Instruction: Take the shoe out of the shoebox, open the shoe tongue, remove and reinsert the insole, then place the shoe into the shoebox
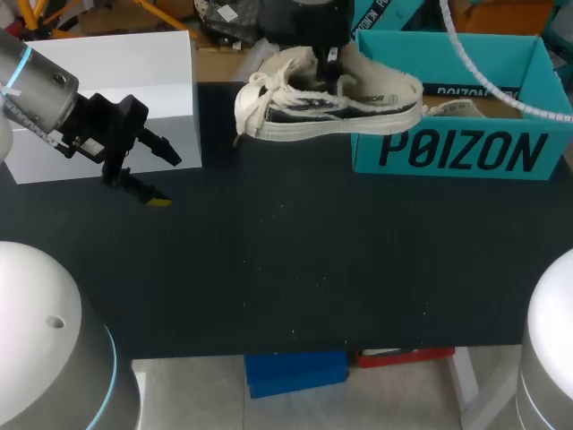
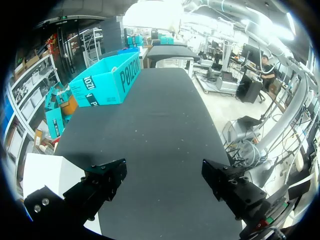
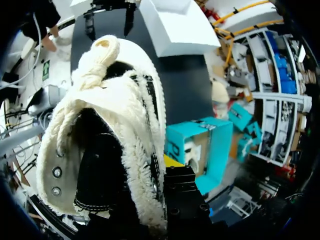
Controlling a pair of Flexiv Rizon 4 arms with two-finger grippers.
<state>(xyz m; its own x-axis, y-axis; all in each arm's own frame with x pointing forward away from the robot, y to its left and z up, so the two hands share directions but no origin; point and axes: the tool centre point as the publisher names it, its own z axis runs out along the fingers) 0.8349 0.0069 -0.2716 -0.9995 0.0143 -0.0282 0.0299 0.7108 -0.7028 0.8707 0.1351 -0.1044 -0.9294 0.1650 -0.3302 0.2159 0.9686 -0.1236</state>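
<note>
A cream canvas shoe [image 1: 322, 106] with frayed edging and loose laces hangs upright over the table, its heel over the front wall of the teal shoebox [image 1: 466, 152]. My right gripper [image 1: 333, 58] comes down from behind and is shut on the shoe's upper edge. In the right wrist view the shoe [image 3: 100, 140] fills the picture, with my right gripper [image 3: 167, 167] clamped on its wall; one yellow tip shows outside and the other finger is hidden inside. My left gripper [image 1: 166, 177] hangs open and empty at the table's left, far from the shoe. Its black fingers [image 2: 100, 185] stand wide apart.
A white box [image 1: 116, 90] stands at the back left, just behind my left gripper. The teal shoebox [image 2: 105, 80] lies open at the back right, with the other shoe inside. Between them stretches the dark table top [image 1: 295, 260].
</note>
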